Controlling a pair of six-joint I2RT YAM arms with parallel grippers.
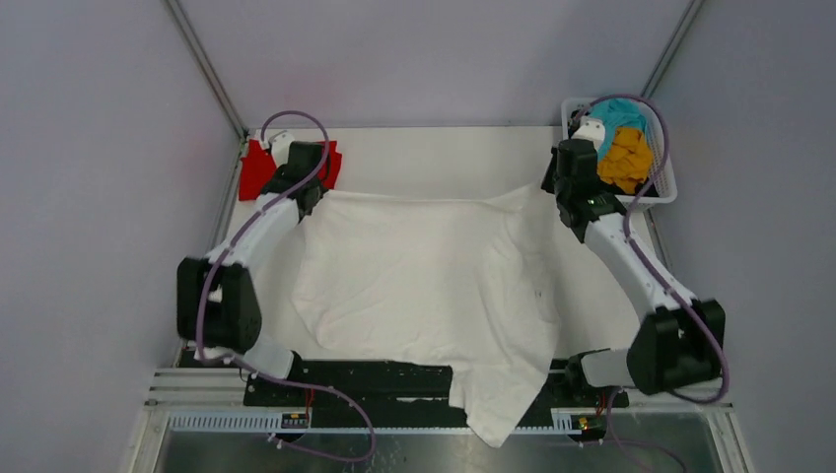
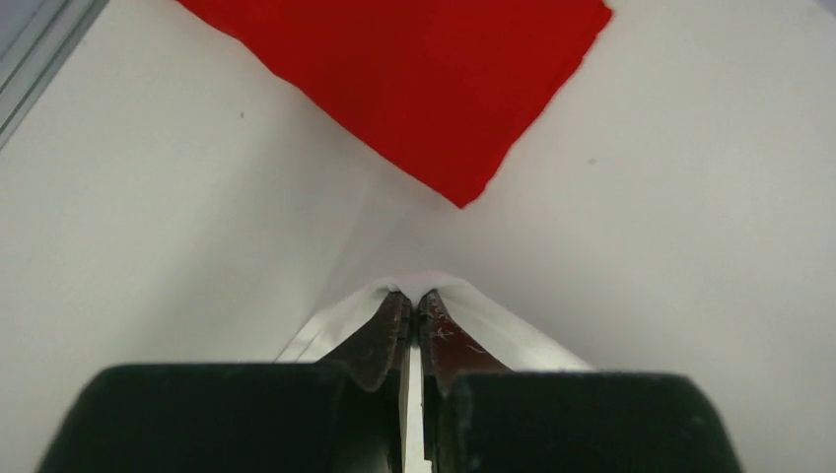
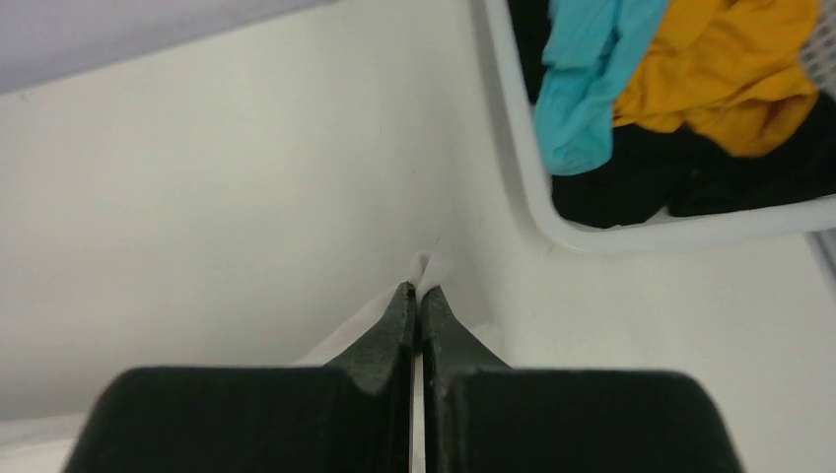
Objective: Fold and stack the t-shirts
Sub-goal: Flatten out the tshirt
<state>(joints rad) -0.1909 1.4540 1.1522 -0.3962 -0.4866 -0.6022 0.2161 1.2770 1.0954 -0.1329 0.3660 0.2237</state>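
White t-shirt (image 1: 424, 286) lies soft and wrinkled over the table (image 1: 434, 153), its near sleeve drooping off the front edge btw. the arm bases. Far corners are each pinched tight in closed jaws — L gripper (image 2: 414, 301) on one, R gripper (image 3: 416, 294) on the other. Red t-shirt (image 2: 414, 79), flat w/ crisp edges, lies just beyond the L corner; the white plastic basket (image 3: 518, 99) beside the R corner holds the teal t-shirt (image 3: 587, 79), mustard-yellow t-shirt (image 3: 720, 79) and black t-shirt (image 3: 631, 187), all crumpled.
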